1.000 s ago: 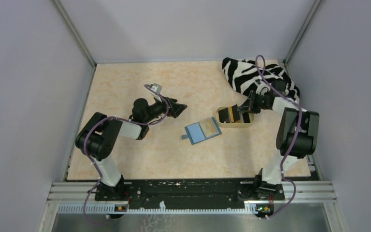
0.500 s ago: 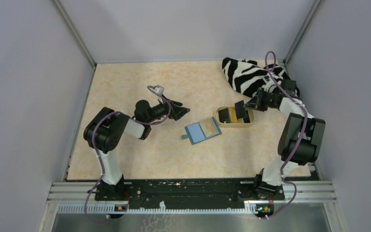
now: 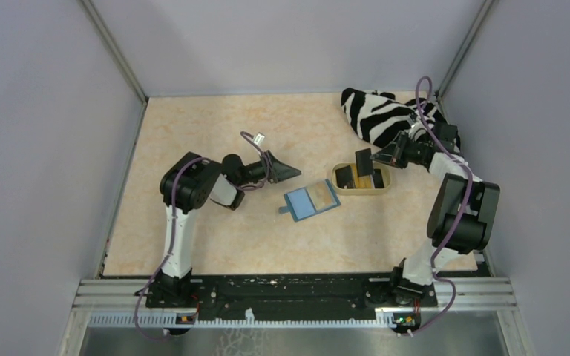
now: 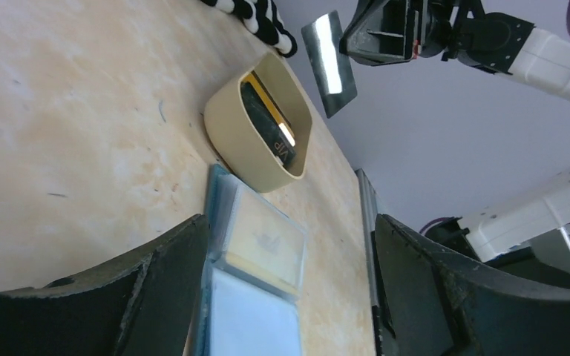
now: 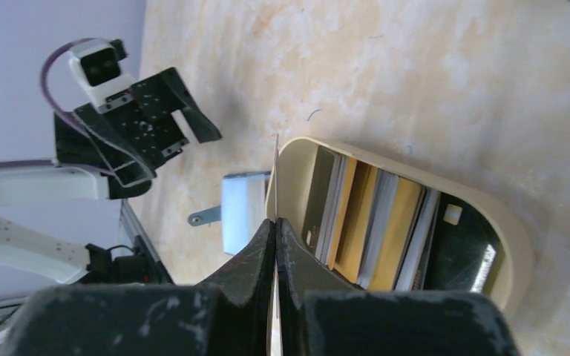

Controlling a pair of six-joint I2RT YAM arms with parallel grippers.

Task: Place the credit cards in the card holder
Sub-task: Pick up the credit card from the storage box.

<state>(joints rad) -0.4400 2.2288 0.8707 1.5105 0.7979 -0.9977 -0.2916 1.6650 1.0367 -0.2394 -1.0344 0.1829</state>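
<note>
The teal card holder [image 3: 311,200] lies open and flat mid-table, with the tan table top showing through its clear pocket [image 4: 261,236]. To its right, the tan oval tray [image 3: 383,188] holds several black and orange-gold credit cards [image 5: 375,222]. My right gripper [image 3: 383,156] is shut on one black credit card [image 3: 364,162], which hangs over the tray; in the right wrist view that card is edge-on [image 5: 276,174] between the closed fingers. My left gripper [image 3: 285,172] stands open just left of the holder. In its own view the holder [image 4: 256,297] lies between its fingers, untouched.
A zebra-striped cloth [image 3: 382,115] is bunched in the back right corner behind the right arm. Grey walls close in the left, back and right sides. The metal rail with both arm bases [image 3: 289,293] runs along the near edge.
The left arm has swung right, bringing its open gripper close to the card holder. The right gripper has lifted the black card up out of the tray and drawn back slightly.
</note>
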